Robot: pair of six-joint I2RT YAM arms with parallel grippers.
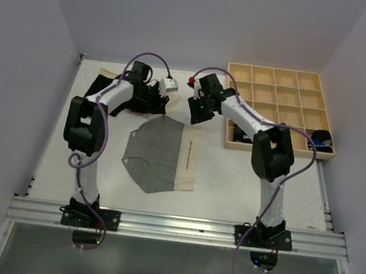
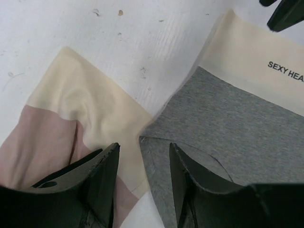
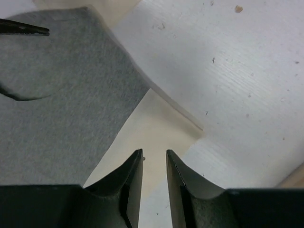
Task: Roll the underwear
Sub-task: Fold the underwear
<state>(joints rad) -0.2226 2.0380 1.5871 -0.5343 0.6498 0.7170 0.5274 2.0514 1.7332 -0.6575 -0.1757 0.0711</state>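
Observation:
The grey underwear (image 1: pixel 157 150) lies flat mid-table, its cream waistband (image 1: pixel 188 157) along the right side. My left gripper (image 1: pixel 158 102) hangs open over its far left corner; in the left wrist view the gripper (image 2: pixel 142 152) has the grey corner (image 2: pixel 228 123) between the jaws, beside a beige-pink garment (image 2: pixel 71 114). My right gripper (image 1: pixel 196 114) is open, jaws narrowly apart, over the waistband's far corner; the right wrist view shows the gripper (image 3: pixel 154 159) above the cream band (image 3: pixel 156 123) and grey cloth (image 3: pixel 61 95). A black garment (image 1: pixel 101 85) lies behind the left arm.
A light wooden tray (image 1: pixel 282 79) of square compartments stands at the back right, with dark rolled items (image 1: pixel 319 139) in its near row. A small white box (image 1: pixel 169 86) is mounted on my left gripper. White walls enclose the table on three sides.

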